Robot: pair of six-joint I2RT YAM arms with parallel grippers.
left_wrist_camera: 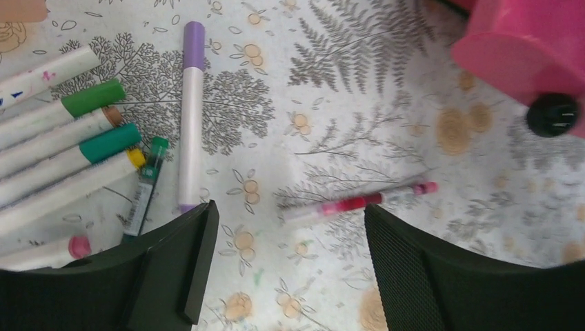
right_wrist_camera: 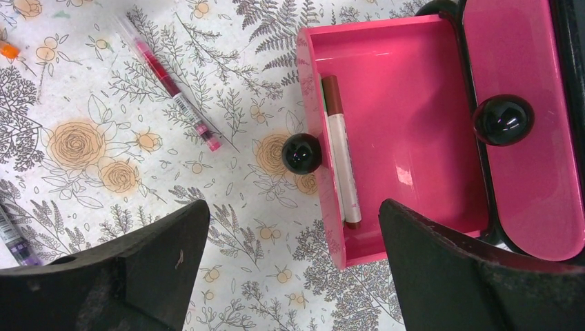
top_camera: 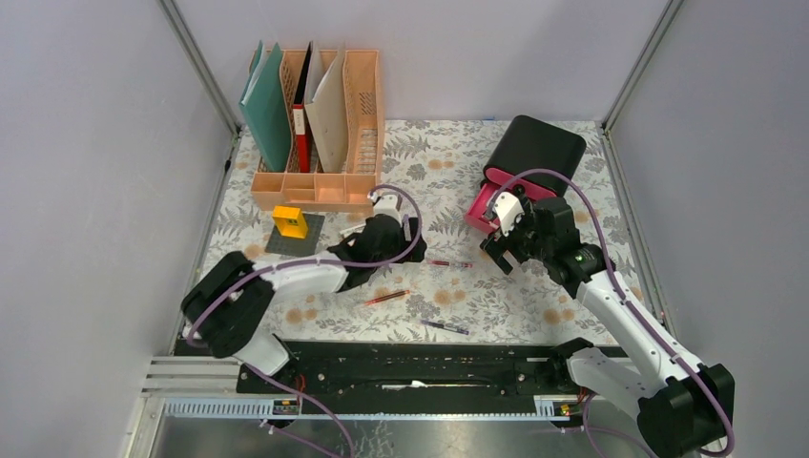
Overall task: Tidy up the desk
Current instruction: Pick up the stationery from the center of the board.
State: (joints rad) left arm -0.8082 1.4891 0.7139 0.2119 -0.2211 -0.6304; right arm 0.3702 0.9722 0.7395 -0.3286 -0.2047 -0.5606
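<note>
The desk (top_camera: 534, 296) is covered in white cloth printed with ferns and flowers. My left gripper (top_camera: 380, 250) (left_wrist_camera: 290, 234) hovers open over the cloth with nothing between its fingers. A red pen (left_wrist_camera: 359, 202) lies just beyond its fingertips. A row of white markers (left_wrist_camera: 62, 148) and a purple-capped marker (left_wrist_camera: 190, 114) lie to its left. My right gripper (top_camera: 503, 250) (right_wrist_camera: 293, 227) is open and empty at the near corner of the open pink drawer (right_wrist_camera: 414, 138). A brown-capped marker (right_wrist_camera: 341, 152) lies inside the drawer.
A peach file rack (top_camera: 315, 181) with folders stands at the back left, and a yellow block (top_camera: 290, 221) sits on a grey plate before it. The black drawer box (top_camera: 534, 143) is at the back right. Another red pen (top_camera: 386, 298) and a purple pen (top_camera: 445, 327) lie near the front.
</note>
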